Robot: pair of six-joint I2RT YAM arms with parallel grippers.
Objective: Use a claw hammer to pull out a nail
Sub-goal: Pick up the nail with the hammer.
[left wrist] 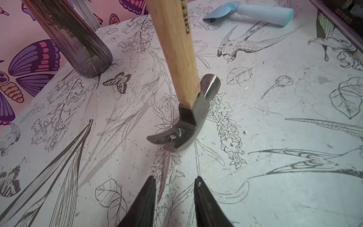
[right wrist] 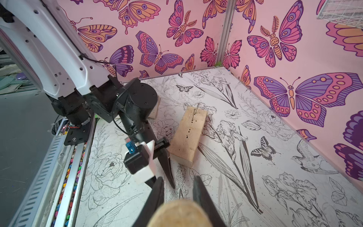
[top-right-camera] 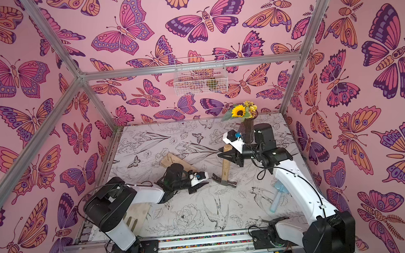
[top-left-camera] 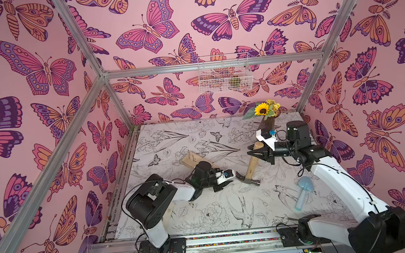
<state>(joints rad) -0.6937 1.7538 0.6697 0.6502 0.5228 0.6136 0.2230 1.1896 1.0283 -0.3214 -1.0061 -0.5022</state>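
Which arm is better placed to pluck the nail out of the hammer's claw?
Left, probably: the left gripper faces the nail in the claw hammer, jaws parted and empty; the right gripper is shut on its handle.

claw hammer [top-left-camera: 252, 165] head above table [top-left-camera: 202, 206], wood block [top-left-camera: 189, 159] left, vase [top-left-camera: 267, 125] behind

Pink walls printed with large purple, magenta and orange butterflies [top-left-camera: 44, 70] on three sides. Silver aluminium frame bars [top-left-camera: 211, 64] along corners and across back wall. White wire basket [top-left-camera: 218, 89] hangs from back crossbar. White tabletop sheet with black line drawings of flowers and birds [top-left-camera: 197, 137], scuffed, speckled. Dark ribbed glass vase with yellow sunflower [top-left-camera: 268, 124] near back right corner. Front metal channel filled with coloured pebbles [top-left-camera: 229, 235]. Light soft, even, pinkish near walls.
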